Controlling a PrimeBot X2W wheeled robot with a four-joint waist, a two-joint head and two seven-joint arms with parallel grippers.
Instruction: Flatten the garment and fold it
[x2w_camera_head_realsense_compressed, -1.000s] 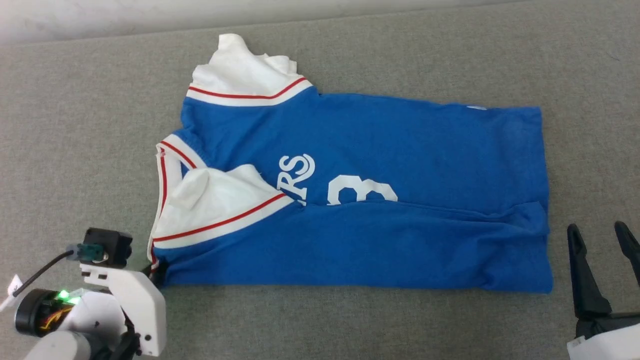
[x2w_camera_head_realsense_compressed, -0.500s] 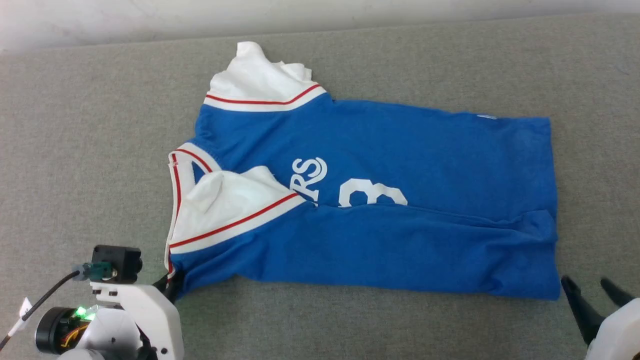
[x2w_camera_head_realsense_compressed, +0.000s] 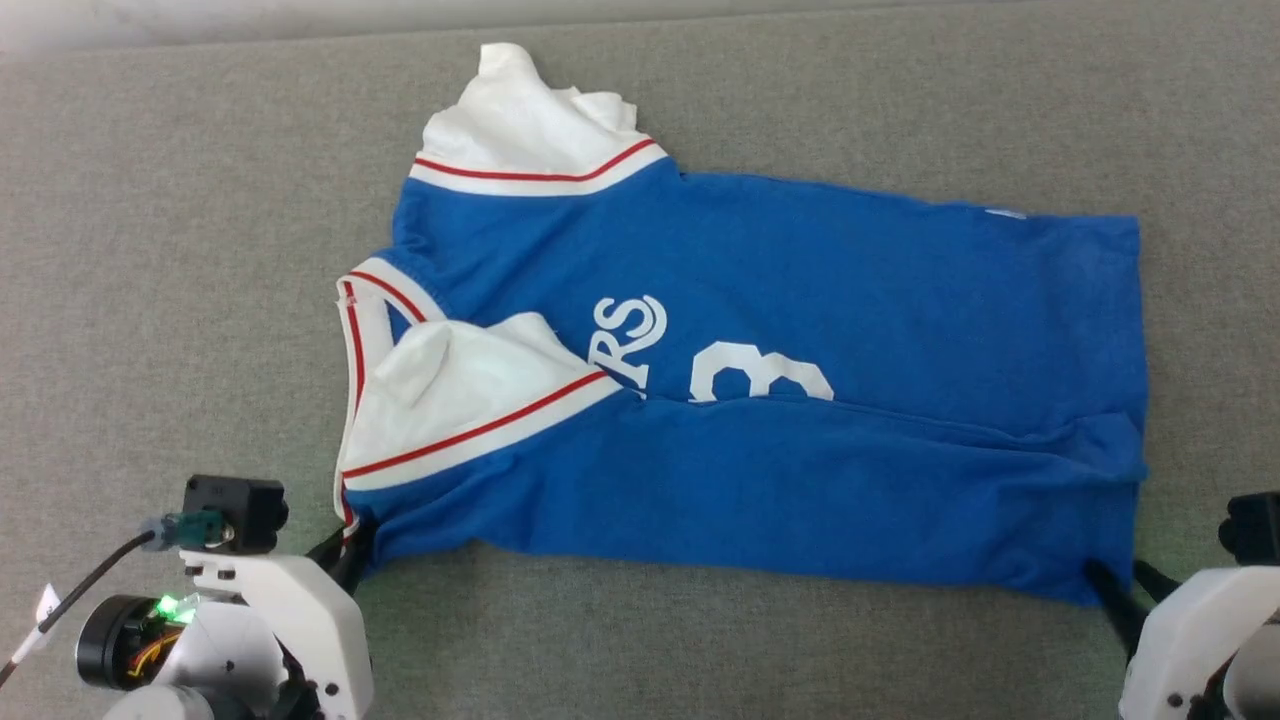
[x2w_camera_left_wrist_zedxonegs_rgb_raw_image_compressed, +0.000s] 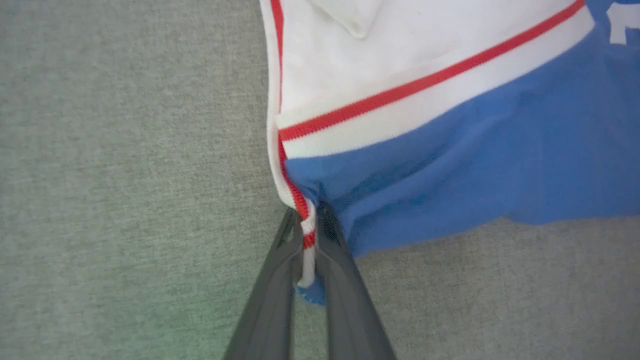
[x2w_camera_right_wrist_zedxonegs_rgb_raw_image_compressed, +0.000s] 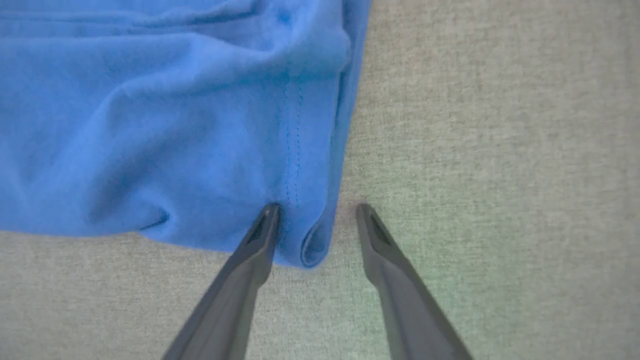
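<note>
The bright blue garment (x2w_camera_head_realsense_compressed: 800, 300) lies across the grey table, its near half folded over the lettering and the "3". Its white sleeves with red stripes sit at the left. My left gripper (x2w_camera_head_realsense_compressed: 350, 545) is shut on the garment's near left corner; the left wrist view shows the red-striped trim (x2w_camera_left_wrist_zedxonegs_rgb_raw_image_compressed: 306, 235) pinched between the fingers (x2w_camera_left_wrist_zedxonegs_rgb_raw_image_compressed: 272, 295). My right gripper (x2w_camera_head_realsense_compressed: 1125, 590) stands open at the near right corner. In the right wrist view its left fingertip (x2w_camera_right_wrist_zedxonegs_rgb_raw_image_compressed: 267, 220) rests on the blue hem (x2w_camera_right_wrist_zedxonegs_rgb_raw_image_compressed: 310, 245) and the right fingertip (x2w_camera_right_wrist_zedxonegs_rgb_raw_image_compressed: 367, 220) lies on bare table beside it.
Grey fabric-covered table (x2w_camera_head_realsense_compressed: 150, 250) spreads around the garment. A pale wall strip (x2w_camera_head_realsense_compressed: 200, 15) runs along the far edge. Bare surface lies to the left, right and near side of the shirt.
The head camera has shifted. My right gripper has moved down to the garment's near right corner. The left gripper keeps its hold on the near left corner, which is pulled slightly nearer.
</note>
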